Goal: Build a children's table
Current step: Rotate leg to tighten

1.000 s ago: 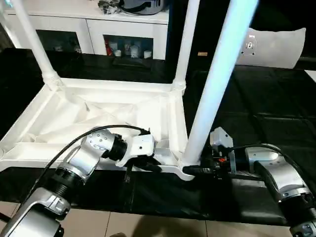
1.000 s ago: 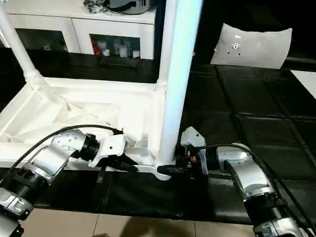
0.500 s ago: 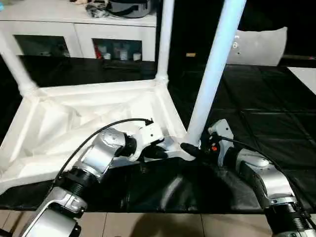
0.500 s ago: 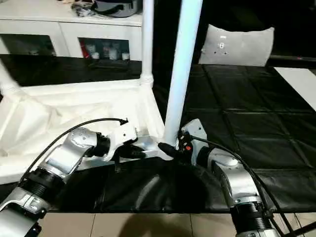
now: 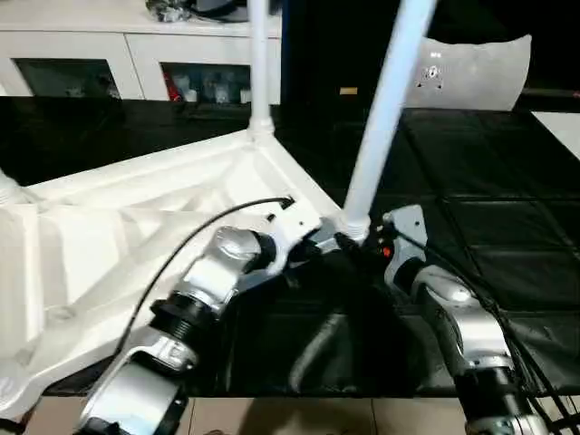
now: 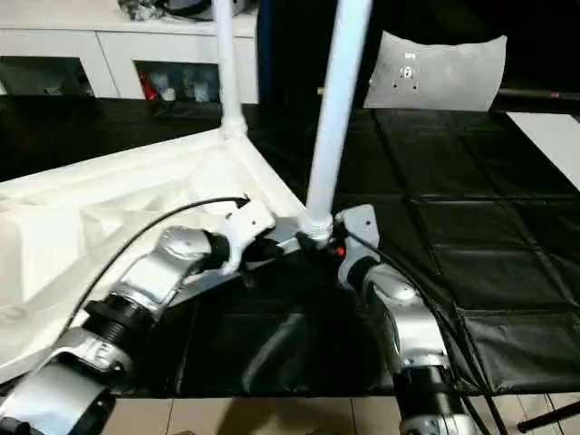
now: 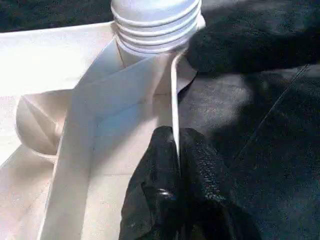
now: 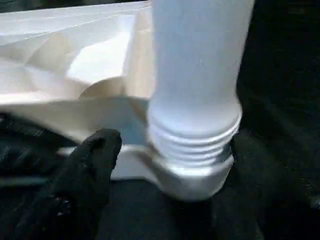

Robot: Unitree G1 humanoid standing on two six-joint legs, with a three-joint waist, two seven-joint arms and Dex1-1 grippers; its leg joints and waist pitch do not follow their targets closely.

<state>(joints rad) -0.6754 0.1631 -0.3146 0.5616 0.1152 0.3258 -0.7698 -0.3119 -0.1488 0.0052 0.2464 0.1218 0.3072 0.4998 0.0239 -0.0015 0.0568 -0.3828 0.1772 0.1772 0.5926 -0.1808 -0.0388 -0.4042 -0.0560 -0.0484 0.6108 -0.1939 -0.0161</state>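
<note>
Left wrist view: left gripper (image 7: 175, 150) pinching tabletop rim (image 7: 174, 100) | right gripper (image 8: 165, 165) spread around leg (image 8: 197, 75)

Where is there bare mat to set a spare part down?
Bare black mat lies right of the near leg, up to the grey cushion. Crowded: the tabletop corner, where the left gripper and right gripper meet.
</note>
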